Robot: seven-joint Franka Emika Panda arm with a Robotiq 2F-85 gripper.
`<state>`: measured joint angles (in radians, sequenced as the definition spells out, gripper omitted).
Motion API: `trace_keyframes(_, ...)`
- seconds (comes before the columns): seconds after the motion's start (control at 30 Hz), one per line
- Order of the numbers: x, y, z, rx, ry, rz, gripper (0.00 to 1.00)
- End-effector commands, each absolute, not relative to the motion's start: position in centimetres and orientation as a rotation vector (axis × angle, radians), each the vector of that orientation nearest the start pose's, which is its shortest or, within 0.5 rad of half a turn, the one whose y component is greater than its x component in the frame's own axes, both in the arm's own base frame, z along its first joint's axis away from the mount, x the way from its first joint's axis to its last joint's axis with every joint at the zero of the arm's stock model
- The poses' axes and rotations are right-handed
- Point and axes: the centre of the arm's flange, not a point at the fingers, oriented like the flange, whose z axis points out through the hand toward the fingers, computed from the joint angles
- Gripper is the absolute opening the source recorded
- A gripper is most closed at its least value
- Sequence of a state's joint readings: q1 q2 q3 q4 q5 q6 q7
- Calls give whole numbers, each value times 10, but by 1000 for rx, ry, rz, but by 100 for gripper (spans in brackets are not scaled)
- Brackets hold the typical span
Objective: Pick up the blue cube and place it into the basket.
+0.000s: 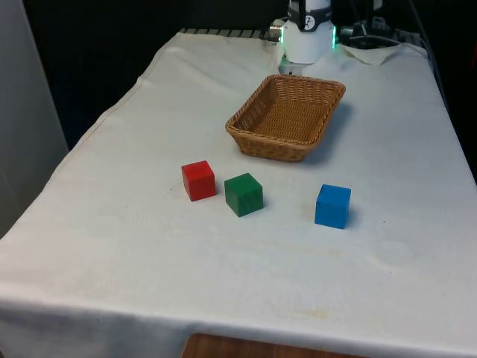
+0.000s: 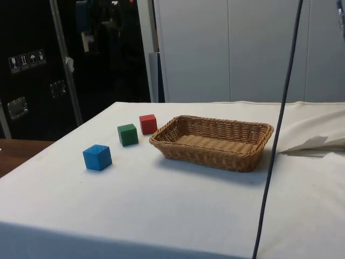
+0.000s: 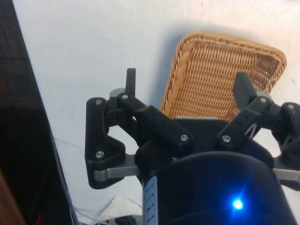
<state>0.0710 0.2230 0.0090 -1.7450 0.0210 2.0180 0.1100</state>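
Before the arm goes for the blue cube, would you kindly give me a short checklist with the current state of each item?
1. Blue cube sits free on the cloth, apart from the green cube: ok.
2. Space around the blue cube for the fingers: ok; the red cube is further off still.
3. Basket upright with nothing inside: ok.
4. Hand open and holding nothing: ok; fingers spread, basket seen between them.
5. Hand lined up over the blue cube: not ok; it hangs above the basket.
6. Cable clear of the path: cannot tell.
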Motion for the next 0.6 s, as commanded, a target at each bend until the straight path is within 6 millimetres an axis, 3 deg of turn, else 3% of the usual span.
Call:
trace_keyframes(0.0,631,53,444,-3113,73,-79,100)
trace_keyframes(0.57,656,66,388,-3106,151,-117,100)
